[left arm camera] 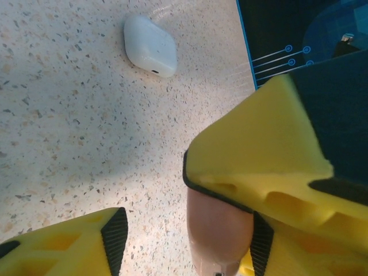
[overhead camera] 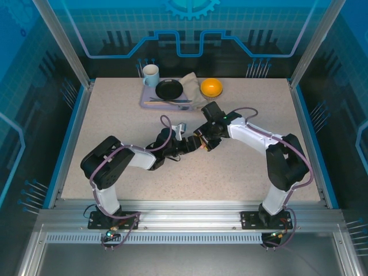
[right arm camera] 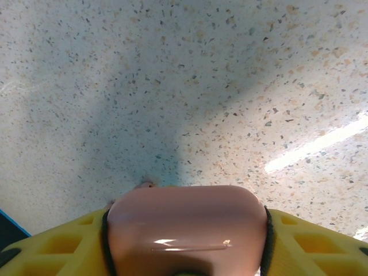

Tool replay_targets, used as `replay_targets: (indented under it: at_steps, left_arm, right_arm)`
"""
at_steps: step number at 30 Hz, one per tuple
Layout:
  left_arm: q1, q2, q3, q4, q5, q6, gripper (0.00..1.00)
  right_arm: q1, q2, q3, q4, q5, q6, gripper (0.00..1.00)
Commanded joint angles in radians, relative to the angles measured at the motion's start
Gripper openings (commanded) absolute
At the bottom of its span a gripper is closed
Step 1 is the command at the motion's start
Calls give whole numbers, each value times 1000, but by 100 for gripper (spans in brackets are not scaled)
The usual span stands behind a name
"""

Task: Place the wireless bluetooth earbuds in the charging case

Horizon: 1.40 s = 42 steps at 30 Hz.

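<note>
The right gripper [right arm camera: 185, 238] clamps the pink charging case [right arm camera: 184, 215] between both its pads, around the middle of the table [overhead camera: 115, 132]. The left gripper [left arm camera: 187, 244] stands wide, one finger just beside this case, with a gap at the other. The white charging case [left arm camera: 149, 46] lies closed on the table, apart from them
</note>
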Motion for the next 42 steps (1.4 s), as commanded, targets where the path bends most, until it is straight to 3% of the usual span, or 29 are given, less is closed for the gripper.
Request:
replay_targets:
  at_steps: [1, 10, 18, 25, 28, 34, 39, 42]
  left_arm:
    - [-6, 13, 37, 46, -7, -2, 56]
    - [-12, 34, 38, 79, -13, -21, 46]
    - [-13, 33, 47, 84, -16, -30, 28]
    - [-13, -32, 38, -1, -13, -12, 11]
    - [-8, -101, 34, -90, -4, 30, 9]
    - [45, -282, 41, -349, 104, 178, 9]
    - [176, -429, 74, -572, 318, 314, 7]
    - [251, -466, 117, -658, 457, 352, 5]
  right_arm:
    - [-11, -28, -12, 2, -22, 15, 50]
    - [-3, -24, -20, 16, -32, 28, 49]
    - [-3, -35, -17, 23, -36, 44, 51]
    - [-52, -63, 8, 45, -22, 34, 68]
    - [-87, -86, 13, 72, -29, -8, 76]
    - [-184, -181, -75, 168, -76, -208, 79]
    - [-249, -220, -156, 413, -351, -626, 78]
    - [-245, -259, -208, 507, -490, -782, 77]
